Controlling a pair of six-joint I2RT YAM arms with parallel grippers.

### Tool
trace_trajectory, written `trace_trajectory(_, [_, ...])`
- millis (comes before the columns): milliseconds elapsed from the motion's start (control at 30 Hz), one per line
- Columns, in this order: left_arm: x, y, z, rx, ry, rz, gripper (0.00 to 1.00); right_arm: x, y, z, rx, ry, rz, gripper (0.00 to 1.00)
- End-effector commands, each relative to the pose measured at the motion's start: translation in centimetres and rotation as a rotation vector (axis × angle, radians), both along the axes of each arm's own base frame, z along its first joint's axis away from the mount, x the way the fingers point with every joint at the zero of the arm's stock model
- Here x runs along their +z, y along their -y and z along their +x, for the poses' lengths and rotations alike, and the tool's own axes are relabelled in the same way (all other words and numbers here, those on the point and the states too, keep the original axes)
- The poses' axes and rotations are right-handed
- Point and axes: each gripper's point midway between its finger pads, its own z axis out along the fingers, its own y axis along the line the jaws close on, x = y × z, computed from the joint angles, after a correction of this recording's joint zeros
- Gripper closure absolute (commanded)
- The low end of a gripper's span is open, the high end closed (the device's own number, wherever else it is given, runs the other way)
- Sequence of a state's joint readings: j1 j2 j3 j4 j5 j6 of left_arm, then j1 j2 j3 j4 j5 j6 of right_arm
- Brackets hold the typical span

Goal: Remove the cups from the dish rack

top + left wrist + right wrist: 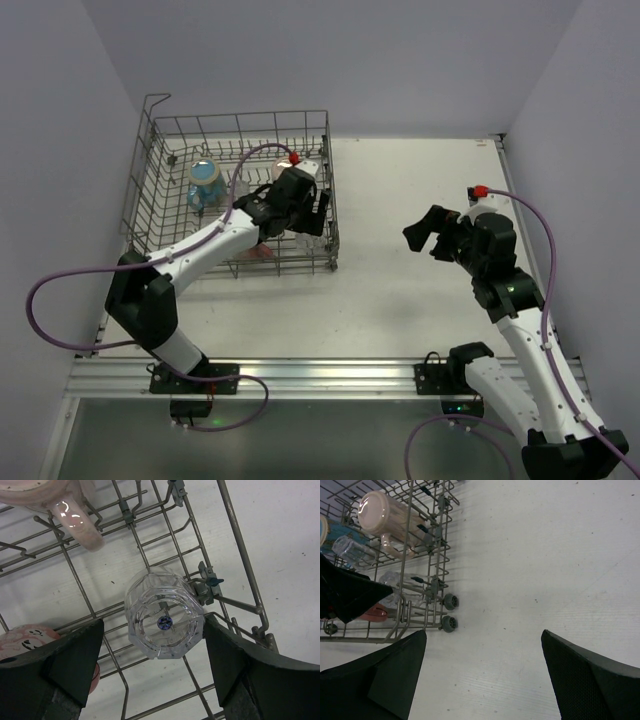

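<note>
The grey wire dish rack (160, 215) stands at the back left of the table. My left gripper (154, 622) reaches down inside its right end, open, with a finger on each side of a clear glass tumbler (164, 620) that rests upside down on the prongs. The right finger (235, 655) is at the glass; the left finger (75, 655) stands a little apart. A pale pink-cream mug (75, 522) lies farther in, and a reddish cup (20, 637) sits beside the left finger. My right gripper (483, 632) hangs open over bare table, holding nothing.
A blue cup (203, 180) sits in the rack's far left part. In the right wrist view the rack's wheeled corner (449, 622) is at the left, with the pink-cream mug (382, 512) inside. White table (400, 290) stretches right of the rack.
</note>
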State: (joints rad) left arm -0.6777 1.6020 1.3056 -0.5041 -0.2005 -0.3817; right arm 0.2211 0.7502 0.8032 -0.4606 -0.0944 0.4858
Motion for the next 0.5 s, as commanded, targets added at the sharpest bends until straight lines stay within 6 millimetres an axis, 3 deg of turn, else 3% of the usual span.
trace_trajectory(0, [1.8, 0.6, 0.9, 0.01, 0.056, 0.004, 0.15, 1.2, 0.5, 0.0, -0.018, 0.035, -0.011, 0.01])
trace_trajectory(467, [-1.5, 1.3, 1.4, 0.012, 0.023, 0.089, 0.15, 0.9, 0.7, -0.1, -0.019, 0.032, -0.02, 0.01])
